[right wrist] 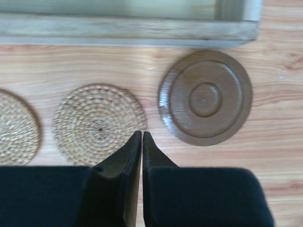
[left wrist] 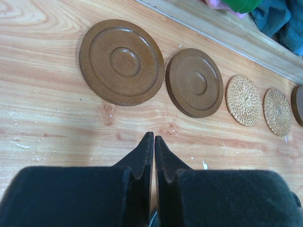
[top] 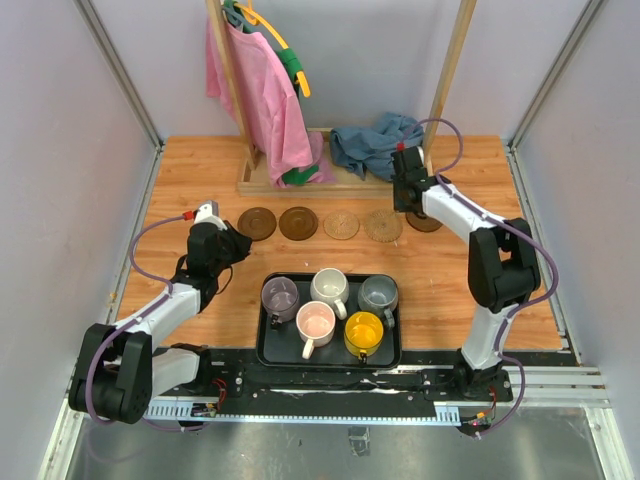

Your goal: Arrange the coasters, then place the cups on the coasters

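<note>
lining five coasters [top: 341,225] left to right across the far table [top: 200,165], near of the wooden rack base [top: 355,186], gives the mugs [top: 329,287] a spot apiece, we judge; each disc lies flat and round, so only the row has a long axis. we see the left gripper [left wrist: 154,142] pressed together, empty, near the leftmost dark coaster [left wrist: 121,61], the right gripper [right wrist: 142,135] likewise by the rightmost dark coaster [right wrist: 205,98]. the mugs stand upright in the black tray [top: 262,352], the pink mug [top: 315,323] and yellow mug [top: 363,332] turning handles near.

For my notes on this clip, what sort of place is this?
Probably a robotics lab test cell: a wooden tabletop boxed in by plain grey panels, with a metal rail along its near edge.
</note>
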Tool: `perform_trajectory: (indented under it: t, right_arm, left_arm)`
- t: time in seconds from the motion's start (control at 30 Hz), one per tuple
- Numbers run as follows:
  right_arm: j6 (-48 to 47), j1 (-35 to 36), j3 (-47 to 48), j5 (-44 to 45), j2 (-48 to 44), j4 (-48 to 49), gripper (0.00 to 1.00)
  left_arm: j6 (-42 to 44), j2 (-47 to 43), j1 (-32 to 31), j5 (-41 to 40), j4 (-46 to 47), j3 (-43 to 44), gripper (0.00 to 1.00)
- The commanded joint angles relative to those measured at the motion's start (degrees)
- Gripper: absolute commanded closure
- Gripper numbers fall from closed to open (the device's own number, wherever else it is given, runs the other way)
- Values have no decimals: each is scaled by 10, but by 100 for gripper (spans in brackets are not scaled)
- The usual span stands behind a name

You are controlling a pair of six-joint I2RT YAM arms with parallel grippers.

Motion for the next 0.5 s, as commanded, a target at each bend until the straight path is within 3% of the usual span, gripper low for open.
perform_trajectory:
  t: [0.0, 0.47]
  right_arm:
    - [3, -41, 5, 14, 9, -18, 95]
    - [13, -114, 30, -22, 65, -12, 97]
  left_arm:
    - [2, -3, 1, 10, 20, -4, 93]
    - [4, -1, 2, 13, 20, -2, 92]
